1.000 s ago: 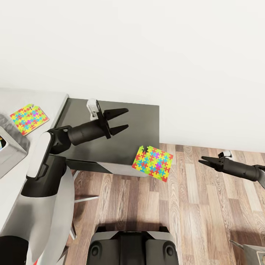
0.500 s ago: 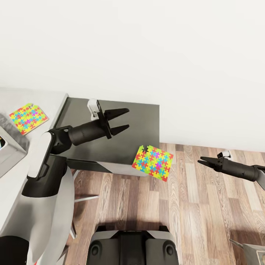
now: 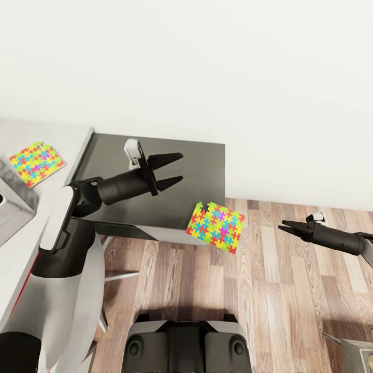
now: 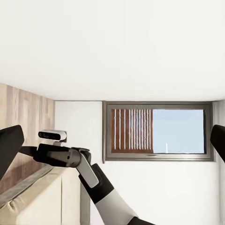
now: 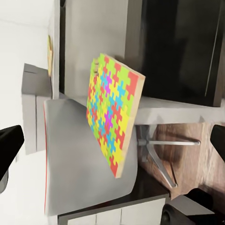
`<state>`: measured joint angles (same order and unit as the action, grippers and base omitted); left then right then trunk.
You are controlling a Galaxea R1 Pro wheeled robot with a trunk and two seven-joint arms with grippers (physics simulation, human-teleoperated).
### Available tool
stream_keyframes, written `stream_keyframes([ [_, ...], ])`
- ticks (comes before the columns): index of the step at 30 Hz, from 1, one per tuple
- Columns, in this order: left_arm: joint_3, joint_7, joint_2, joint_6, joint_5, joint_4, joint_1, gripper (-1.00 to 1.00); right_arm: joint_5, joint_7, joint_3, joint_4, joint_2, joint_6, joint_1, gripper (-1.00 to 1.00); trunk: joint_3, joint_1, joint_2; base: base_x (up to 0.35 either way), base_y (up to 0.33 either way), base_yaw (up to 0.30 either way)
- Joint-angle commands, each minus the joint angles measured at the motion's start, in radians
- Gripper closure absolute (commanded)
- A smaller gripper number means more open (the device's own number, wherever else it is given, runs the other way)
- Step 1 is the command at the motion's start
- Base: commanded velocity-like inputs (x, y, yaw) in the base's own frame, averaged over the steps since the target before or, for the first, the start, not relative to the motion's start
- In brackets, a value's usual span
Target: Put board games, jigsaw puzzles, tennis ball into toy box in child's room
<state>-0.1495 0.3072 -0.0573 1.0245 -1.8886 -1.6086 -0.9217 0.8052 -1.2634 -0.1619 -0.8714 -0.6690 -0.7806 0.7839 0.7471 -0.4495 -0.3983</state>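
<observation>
One jigsaw puzzle (image 3: 216, 227) hangs tilted at the front right corner of the dark side table (image 3: 191, 155), past its edge and over the floor. The right wrist view shows this jigsaw puzzle (image 5: 112, 122) on edge. My right gripper (image 3: 283, 226) is open, over the floor to the puzzle's right and apart from it. My left gripper (image 3: 181, 167) is open and empty above the side table. A second jigsaw puzzle (image 3: 36, 163) lies flat on the pale desk (image 3: 72, 140). A corner of the grey toy box (image 3: 13, 204) shows at the left edge.
A white wall rises right behind the tables. Wood-plank floor (image 3: 290, 300) spreads to the right. Metal chair legs (image 3: 122, 275) stand under the table, my base (image 3: 186, 344) is below, and a grey object (image 3: 355, 352) sits bottom right. The left wrist view faces a window (image 4: 157, 131).
The whole picture has shifted a little, so the camera moved. Both grippers stay open and both puzzles keep their places.
</observation>
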Motion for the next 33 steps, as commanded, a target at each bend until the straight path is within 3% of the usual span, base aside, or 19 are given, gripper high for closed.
stream_keyframes([
  [1, -0.001, 0.01, 0.0, 0.0, -0.011, 0.0, -0.001, -1.0, 0.008, 0.0, -0.004, 0.001, -0.001, -0.007, 0.001, -1.0, 0.003, -0.001, -0.002, 0.0, 0.0, 0.0],
  [33, -0.003, 0.012, -0.001, -0.001, -0.01, 0.0, -0.001, -1.0, 0.008, -0.006, -0.029, 0.008, -0.001, -0.043, 0.002, -1.0, 0.055, -0.001, -0.002, 0.0, 0.0, 0.0],
])
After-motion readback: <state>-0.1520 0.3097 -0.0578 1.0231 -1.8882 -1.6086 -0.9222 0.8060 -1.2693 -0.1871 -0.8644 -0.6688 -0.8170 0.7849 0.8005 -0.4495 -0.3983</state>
